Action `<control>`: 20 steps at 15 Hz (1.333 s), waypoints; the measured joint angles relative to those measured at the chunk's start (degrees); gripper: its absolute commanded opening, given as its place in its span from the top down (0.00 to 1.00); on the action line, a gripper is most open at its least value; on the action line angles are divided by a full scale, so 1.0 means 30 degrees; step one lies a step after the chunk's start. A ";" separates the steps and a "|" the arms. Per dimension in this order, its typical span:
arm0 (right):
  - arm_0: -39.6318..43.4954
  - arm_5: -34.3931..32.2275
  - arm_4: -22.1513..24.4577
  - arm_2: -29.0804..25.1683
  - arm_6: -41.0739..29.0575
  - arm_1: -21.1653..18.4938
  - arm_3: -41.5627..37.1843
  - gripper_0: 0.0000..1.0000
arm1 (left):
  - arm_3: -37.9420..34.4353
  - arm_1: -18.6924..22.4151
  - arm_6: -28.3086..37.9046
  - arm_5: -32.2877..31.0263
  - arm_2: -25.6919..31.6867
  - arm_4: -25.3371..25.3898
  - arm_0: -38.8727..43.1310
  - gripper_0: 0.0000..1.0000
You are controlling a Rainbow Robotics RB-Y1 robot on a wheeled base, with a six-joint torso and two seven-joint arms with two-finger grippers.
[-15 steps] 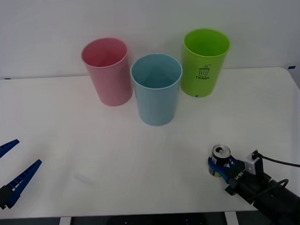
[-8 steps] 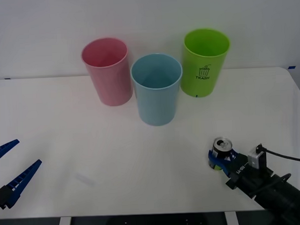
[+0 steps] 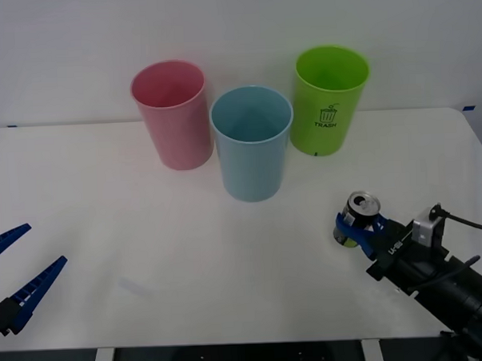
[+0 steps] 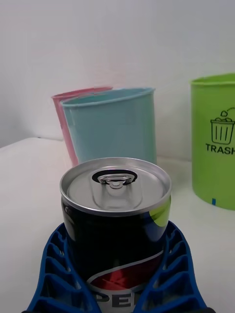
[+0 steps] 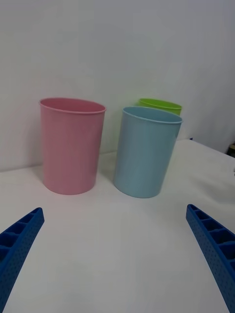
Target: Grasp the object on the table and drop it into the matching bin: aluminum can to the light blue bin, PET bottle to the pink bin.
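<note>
The right gripper (image 3: 357, 227) pinches the aluminum can (image 3: 358, 217) w/ both blue fingers, near the right front of the table (image 3: 106, 202), maybe just lifted off it. So it's the carry step. Next, I think: lift higher, go fwd & left over the light blue bin (image 3: 252, 143), not the pink bin (image 3: 172, 113), then let go. The left gripper (image 3: 13, 274) waits spread wide at the left front.

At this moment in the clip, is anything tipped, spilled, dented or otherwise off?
Nothing stands out. The pink bin, light blue bin and green TRASH bin stand upright on the table. The aluminum can looks undented in the right gripper. The left gripper waits open.
</note>
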 measured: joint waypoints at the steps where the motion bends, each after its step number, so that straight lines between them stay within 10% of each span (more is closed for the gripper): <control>1: 0.0000 0.0001 0.0000 -0.0136 -0.0472 -0.0036 -0.0528 1.00 | 0.0000 0.0000 -0.0001 0.0000 0.0000 0.0000 0.0000 0.00; 20: -0.5038 0.1317 0.3194 -0.0508 -1.2548 -0.3244 -0.4758 1.00 | 0.0000 0.0000 -0.0001 0.0000 0.0000 0.0000 0.0001 0.00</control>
